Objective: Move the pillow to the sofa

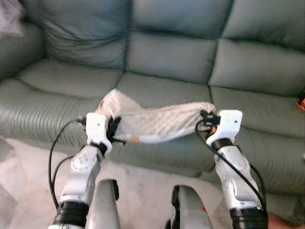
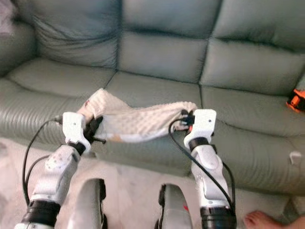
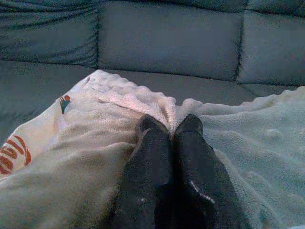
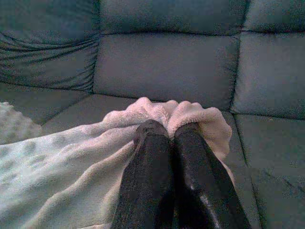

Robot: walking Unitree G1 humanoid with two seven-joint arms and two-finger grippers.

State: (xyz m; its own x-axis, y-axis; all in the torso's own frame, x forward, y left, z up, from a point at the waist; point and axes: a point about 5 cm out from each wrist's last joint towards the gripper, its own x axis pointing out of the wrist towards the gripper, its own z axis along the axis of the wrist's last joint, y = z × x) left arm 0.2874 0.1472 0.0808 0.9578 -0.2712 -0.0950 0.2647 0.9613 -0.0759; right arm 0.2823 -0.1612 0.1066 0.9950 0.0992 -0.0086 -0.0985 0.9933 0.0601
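Note:
A soft cream pillow (image 1: 157,121) with a bumpy fleece cover hangs stretched between both my grippers, just above the front of the grey-green leather sofa (image 1: 167,57). My left gripper (image 3: 169,128) is shut on the pillow's left end, where a red and teal print shows. At the other end my right gripper (image 4: 167,128) is shut on a bunched corner. The pillow (image 2: 143,121) sags in the middle over the seat cushion's front edge.
The sofa's seat cushions (image 1: 71,78) lie wide and bare behind the pillow. A small orange object (image 2: 296,100) sits on the right seat. A person's bare foot (image 2: 259,220) rests on the pale marble floor (image 1: 28,181) at the lower right.

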